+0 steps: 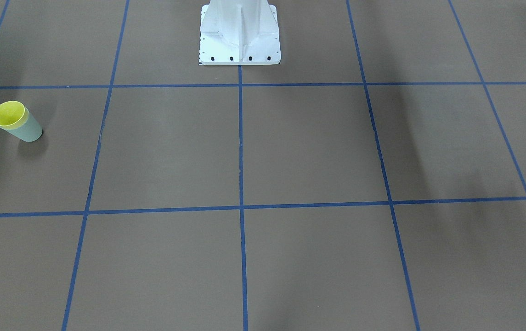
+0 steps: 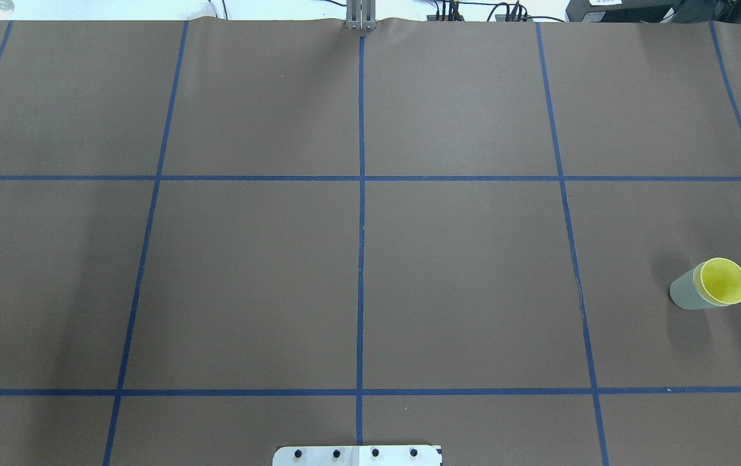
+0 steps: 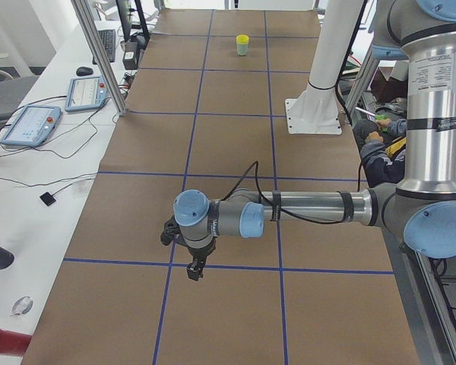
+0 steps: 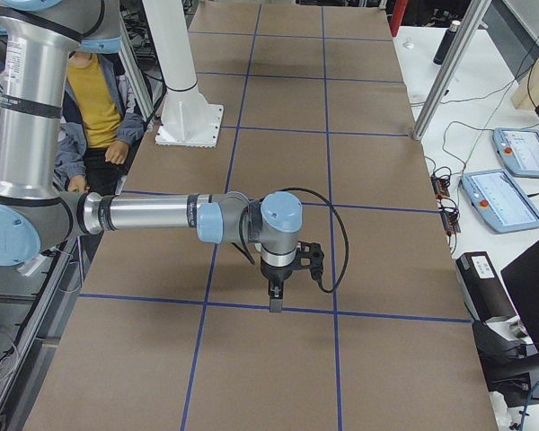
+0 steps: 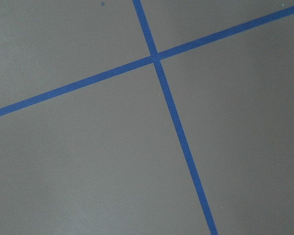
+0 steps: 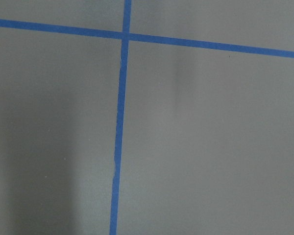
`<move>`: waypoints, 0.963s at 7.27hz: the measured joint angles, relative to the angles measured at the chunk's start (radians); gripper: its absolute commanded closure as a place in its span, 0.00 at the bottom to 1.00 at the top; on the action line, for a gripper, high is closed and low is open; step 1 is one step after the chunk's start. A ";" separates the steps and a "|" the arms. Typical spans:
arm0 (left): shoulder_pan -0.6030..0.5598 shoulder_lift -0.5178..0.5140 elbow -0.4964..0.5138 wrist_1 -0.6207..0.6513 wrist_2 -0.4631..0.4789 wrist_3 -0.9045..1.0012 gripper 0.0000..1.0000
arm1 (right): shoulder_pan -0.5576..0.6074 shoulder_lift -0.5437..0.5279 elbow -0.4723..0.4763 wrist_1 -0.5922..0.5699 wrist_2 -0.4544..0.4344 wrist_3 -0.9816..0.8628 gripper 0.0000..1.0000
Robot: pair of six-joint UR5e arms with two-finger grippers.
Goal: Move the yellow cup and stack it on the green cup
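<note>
Two cups stand as one near the right edge of the desk [image 2: 461,272]. The yellow cup [image 2: 724,281] sits nested inside the green cup [image 2: 686,291], upright, its rim showing just above the green one's, about midway between the desk's front and back edges. From the camera at the left end the pair reads as a single straight stack, with no visible lean.

Neither arm reaches into the overhead view. The left gripper [image 3: 194,270] hangs well above the blue tape lines [image 5: 157,58] toward the desk's left end, and the right gripper [image 4: 276,296] hangs likewise toward the right end. Whether either pair of fingers is apart or together cannot be told from these side views, and both wrist cameras show only brown surface and tape.

The stacking looks done. What is left, on this reading, is a clean finish — hold both arms well apart from the stack and route any move home high, away from the right edge, so nothing brushes the light cups.
</note>
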 measured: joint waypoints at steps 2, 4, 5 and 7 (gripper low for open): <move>0.000 0.003 -0.002 0.001 0.000 0.000 0.00 | 0.000 0.000 -0.007 0.000 0.001 0.002 0.00; 0.000 0.006 -0.003 0.002 -0.001 0.000 0.00 | 0.000 0.000 -0.012 0.000 0.002 0.002 0.00; 0.000 0.006 -0.004 0.002 -0.001 0.001 0.00 | 0.000 -0.001 -0.013 0.000 0.002 0.003 0.00; 0.000 0.011 -0.004 0.002 -0.002 0.001 0.00 | 0.000 -0.001 -0.013 0.000 0.003 0.003 0.00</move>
